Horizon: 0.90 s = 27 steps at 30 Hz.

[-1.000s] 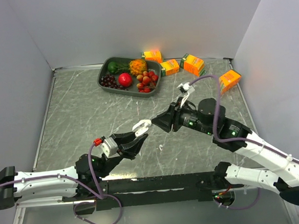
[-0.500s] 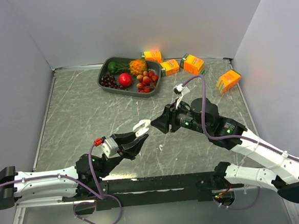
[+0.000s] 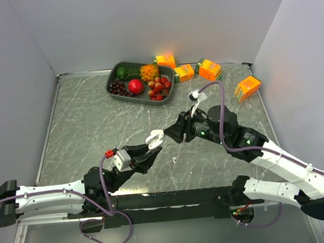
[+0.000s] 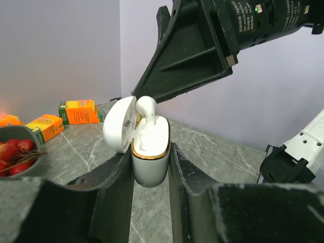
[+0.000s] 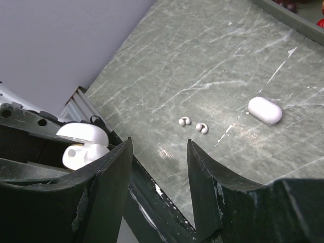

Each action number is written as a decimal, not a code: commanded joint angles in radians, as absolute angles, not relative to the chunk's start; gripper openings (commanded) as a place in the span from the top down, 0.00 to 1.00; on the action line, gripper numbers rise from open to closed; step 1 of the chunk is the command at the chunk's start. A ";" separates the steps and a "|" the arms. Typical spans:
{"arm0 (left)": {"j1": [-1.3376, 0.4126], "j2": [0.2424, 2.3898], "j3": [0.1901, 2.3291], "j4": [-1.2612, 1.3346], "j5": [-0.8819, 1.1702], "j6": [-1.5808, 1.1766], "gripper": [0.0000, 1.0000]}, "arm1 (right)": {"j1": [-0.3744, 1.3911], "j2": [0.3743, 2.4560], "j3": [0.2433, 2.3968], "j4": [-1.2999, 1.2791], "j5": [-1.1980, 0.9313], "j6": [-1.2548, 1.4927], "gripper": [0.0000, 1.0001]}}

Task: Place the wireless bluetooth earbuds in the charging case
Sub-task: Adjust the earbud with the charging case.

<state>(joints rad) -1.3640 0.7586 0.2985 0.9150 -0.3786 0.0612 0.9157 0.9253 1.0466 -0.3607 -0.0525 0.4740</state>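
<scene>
My left gripper (image 3: 151, 147) is shut on an open white charging case (image 3: 153, 137) with a gold rim and holds it above the table. In the left wrist view the case (image 4: 150, 152) sits upright between my fingers with its lid open to the left. A stemmed white earbud (image 4: 146, 107) stands in it, partly sticking out. My right gripper (image 3: 172, 133) is open and empty, just right of and above the case; its jaws (image 5: 157, 152) stand wide apart. Two small curved earbuds (image 5: 185, 121) (image 5: 202, 128) lie on the table. A closed white case (image 5: 265, 110) lies beyond them.
A dark tray (image 3: 110, 80) of fruit stands at the back centre. Several orange juice boxes (image 3: 209, 69) lie to its right, one (image 3: 248, 86) near the right wall. Grey walls close in the left, back and right sides.
My right gripper has barely moved. My left gripper has shifted slightly right with the case still in it.
</scene>
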 commanded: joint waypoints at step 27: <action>-1.368 0.765 0.307 0.942 -0.390 0.048 0.99 | 1.095 0.908 1.127 -0.407 0.075 0.453 0.46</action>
<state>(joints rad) -1.3647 0.7685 0.2985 0.9165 -0.3798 0.0589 1.0569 0.9230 1.0664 -0.4149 0.0822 0.4541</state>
